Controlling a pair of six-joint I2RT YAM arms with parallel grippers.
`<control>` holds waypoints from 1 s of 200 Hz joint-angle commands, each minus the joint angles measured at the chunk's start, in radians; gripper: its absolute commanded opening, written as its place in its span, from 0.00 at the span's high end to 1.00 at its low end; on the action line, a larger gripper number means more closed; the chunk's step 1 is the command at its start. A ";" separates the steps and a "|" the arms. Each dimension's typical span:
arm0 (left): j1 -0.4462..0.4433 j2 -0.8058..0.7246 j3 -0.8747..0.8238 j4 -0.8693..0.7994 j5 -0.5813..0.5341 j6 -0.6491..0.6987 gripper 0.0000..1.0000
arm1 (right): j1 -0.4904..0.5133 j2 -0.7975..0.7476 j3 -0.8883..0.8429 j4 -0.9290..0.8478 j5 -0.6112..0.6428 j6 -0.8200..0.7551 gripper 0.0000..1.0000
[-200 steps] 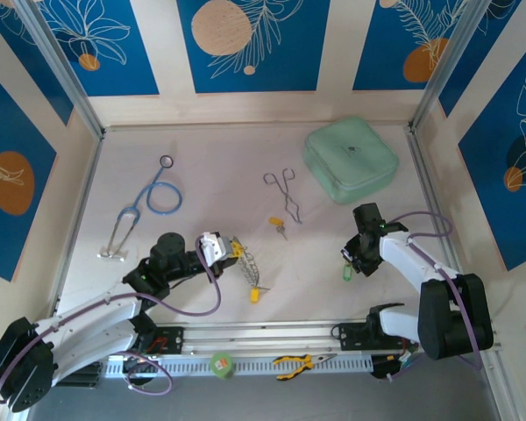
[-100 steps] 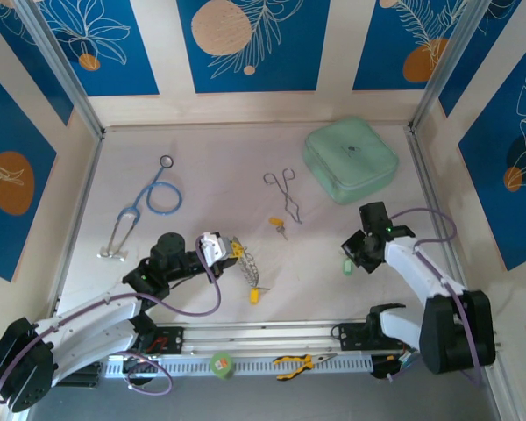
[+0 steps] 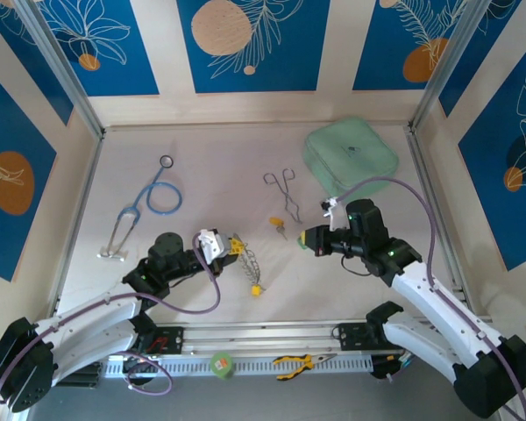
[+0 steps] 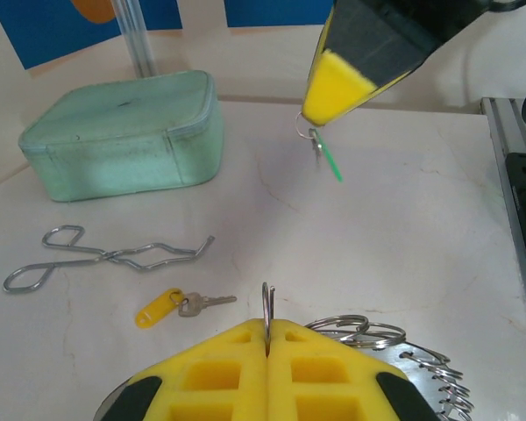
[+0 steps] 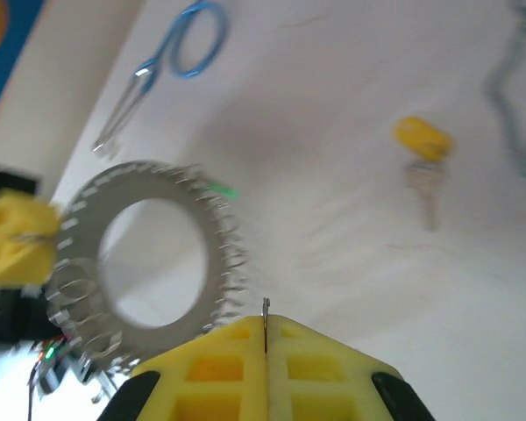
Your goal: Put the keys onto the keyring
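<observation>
The left gripper (image 3: 221,246) is closed tight on the keyring (image 3: 247,261). Its yellow pads (image 4: 245,360) pinch a thin wire loop at the ring's rim and hold the ring upright just above the desk (image 3: 219,167), near the front edge left of centre. From the right wrist camera the ring shows its open face, its rim fringed with many small metal loops. The right gripper (image 3: 314,239) is also closed, pinching the small split ring of a green key (image 4: 326,158), which hangs from its tip above the desk. It sits to the right of the keyring, apart from it. A yellow key (image 3: 278,224) lies flat on the desk between the two grippers, just in front of the steel forceps (image 3: 285,193). A second yellow key (image 3: 257,289) sits at the keyring's near end; whether it is threaded on cannot be told. The blue stethoscope (image 3: 149,206) lies at the left, and a pale green zipped pouch (image 3: 351,160) sits at the far right corner.
</observation>
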 commanded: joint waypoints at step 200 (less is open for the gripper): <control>-0.009 0.055 0.034 0.088 0.153 0.000 1.00 | 0.281 0.386 0.305 -0.033 -0.218 -0.268 1.00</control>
